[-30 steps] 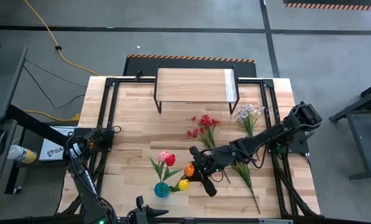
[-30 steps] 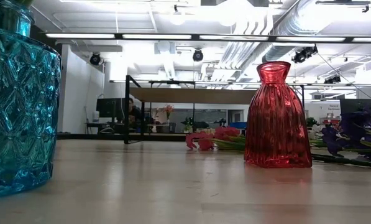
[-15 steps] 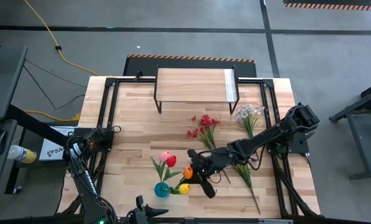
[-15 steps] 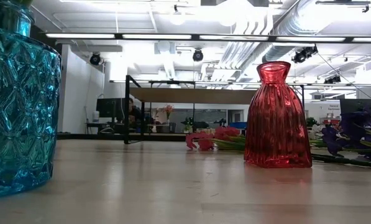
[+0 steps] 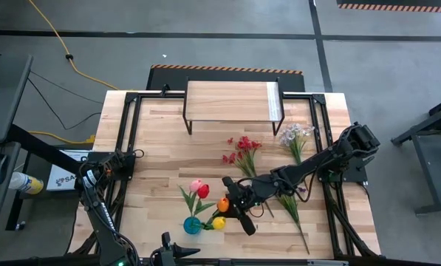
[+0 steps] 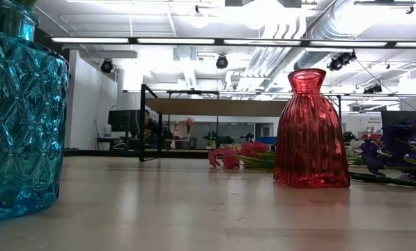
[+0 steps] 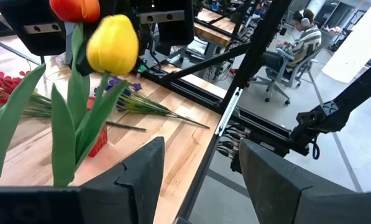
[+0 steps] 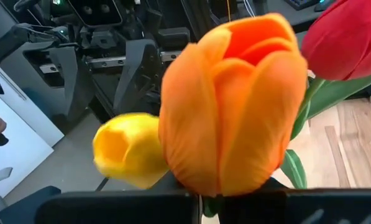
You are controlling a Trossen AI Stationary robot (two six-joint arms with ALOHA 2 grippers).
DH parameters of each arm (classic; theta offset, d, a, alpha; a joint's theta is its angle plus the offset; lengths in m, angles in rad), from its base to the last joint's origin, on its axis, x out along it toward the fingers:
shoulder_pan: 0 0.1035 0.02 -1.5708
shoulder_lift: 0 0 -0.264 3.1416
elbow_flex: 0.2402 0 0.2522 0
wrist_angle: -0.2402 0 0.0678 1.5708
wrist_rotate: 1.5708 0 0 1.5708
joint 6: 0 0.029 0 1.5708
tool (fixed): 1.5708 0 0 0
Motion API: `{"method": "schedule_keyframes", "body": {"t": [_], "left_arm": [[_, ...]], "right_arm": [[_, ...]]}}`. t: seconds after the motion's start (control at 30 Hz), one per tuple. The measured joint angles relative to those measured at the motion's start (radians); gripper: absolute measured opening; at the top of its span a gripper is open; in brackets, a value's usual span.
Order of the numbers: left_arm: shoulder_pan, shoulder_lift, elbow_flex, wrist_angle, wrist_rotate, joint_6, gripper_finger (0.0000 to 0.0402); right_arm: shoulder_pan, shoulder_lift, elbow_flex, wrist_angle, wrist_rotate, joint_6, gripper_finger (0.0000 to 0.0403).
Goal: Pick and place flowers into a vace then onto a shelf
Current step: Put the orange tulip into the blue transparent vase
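Note:
A blue glass vase near the table's near edge holds pink, red and yellow tulips. My right gripper reaches in from the table's right and is shut on an orange tulip beside that vase. The tulip's bloom fills the right wrist view. A red vase stands upright on the table. My left gripper waits open at the near edge, just in front of the blue vase. The shelf stands at the far edge. My right gripper pinches the orange tulip's green stem just under the bloom, between its two shut fingers. It comes at it from the table's right, slanting down. The bloom stands up past the fingers. The gripper hides the stem's lower end.
Red, white and purple sprigs lie on the table right of centre, under and beside my right arm. Black frame rails run along both table sides. A seated person shows beyond the table.
My right gripper has crept a little toward the table's left and the blue vase, carrying the orange tulip with it. It has stayed shut.

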Motion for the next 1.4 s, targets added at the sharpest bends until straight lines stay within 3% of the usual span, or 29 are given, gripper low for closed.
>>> {"method": "schedule_keyframes", "body": {"t": [0.8,1.4], "left_arm": [[0.0,0.0,0.0,-0.002,-0.008,0.003,0.0239],[0.0,0.0,0.0,-0.002,-0.008,0.003,0.0239]], "right_arm": [[0.0,0.018,0.0,0.0,-0.059,-0.05,0.0018],[-0.013,0.017,0.0,-0.043,-0.079,-0.072,0.0225]]}}
